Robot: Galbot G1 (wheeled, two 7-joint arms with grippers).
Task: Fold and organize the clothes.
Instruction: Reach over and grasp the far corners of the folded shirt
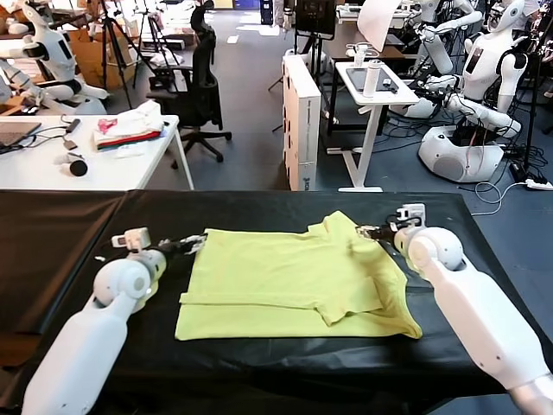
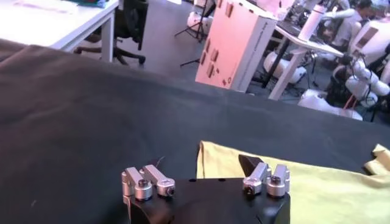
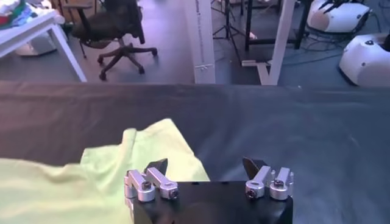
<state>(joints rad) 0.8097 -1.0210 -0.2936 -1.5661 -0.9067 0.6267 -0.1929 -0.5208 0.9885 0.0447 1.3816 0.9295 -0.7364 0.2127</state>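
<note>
The clothes, a lime yellow-green T-shirt (image 1: 285, 277), lie flat on the black table (image 1: 60, 233), with one side folded in over the body. My left gripper (image 1: 192, 243) is open at the shirt's far left corner. In the left wrist view that gripper (image 2: 204, 169) hovers over the shirt's edge (image 2: 317, 189) with nothing between its fingers. My right gripper (image 1: 373, 232) is open at the shirt's far right, beside a raised fold. The right wrist view has this gripper (image 3: 205, 165) straddling the cloth's edge (image 3: 91, 182), one fingertip (image 3: 157, 165) over the fabric and the other over bare table.
Behind the black table stand a white desk with a stack of folded garments (image 1: 130, 128), an office chair (image 1: 197, 95), a tall white box (image 1: 301, 121), a small white standing desk (image 1: 376, 86) and other robots (image 1: 484, 86).
</note>
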